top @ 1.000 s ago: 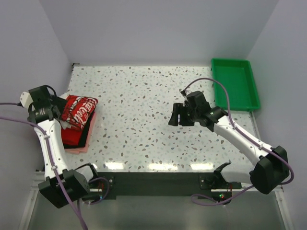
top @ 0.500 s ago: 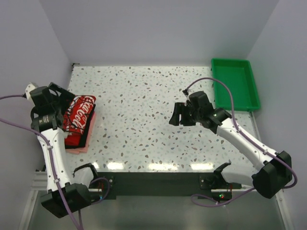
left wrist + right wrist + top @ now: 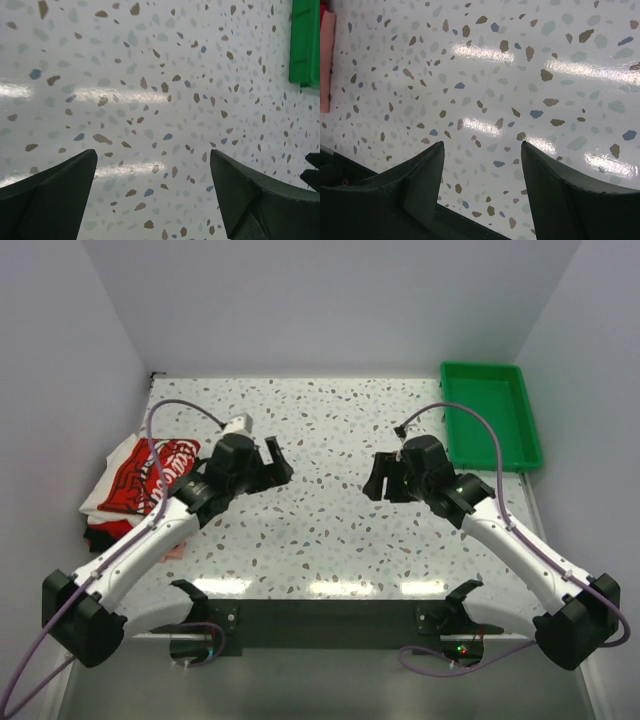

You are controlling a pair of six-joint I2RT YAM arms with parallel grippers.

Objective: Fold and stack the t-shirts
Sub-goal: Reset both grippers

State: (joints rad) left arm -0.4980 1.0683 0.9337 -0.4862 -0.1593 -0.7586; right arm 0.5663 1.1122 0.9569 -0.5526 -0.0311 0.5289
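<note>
Red t-shirts [image 3: 125, 482] near left end effector [image 3: 279, 463]

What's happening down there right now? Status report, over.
Left tool open, empty. Right tool open, empty. T-shirts piled far left, unheld. Nothing in the way.

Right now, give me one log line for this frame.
left gripper: open, above table | right gripper: open, above table | shirts: piled at left edge, not held | tray: far right

Left arm [image 3: 150, 545] hides part of the t-shirts [image 3: 122, 482], perhaps three
</note>
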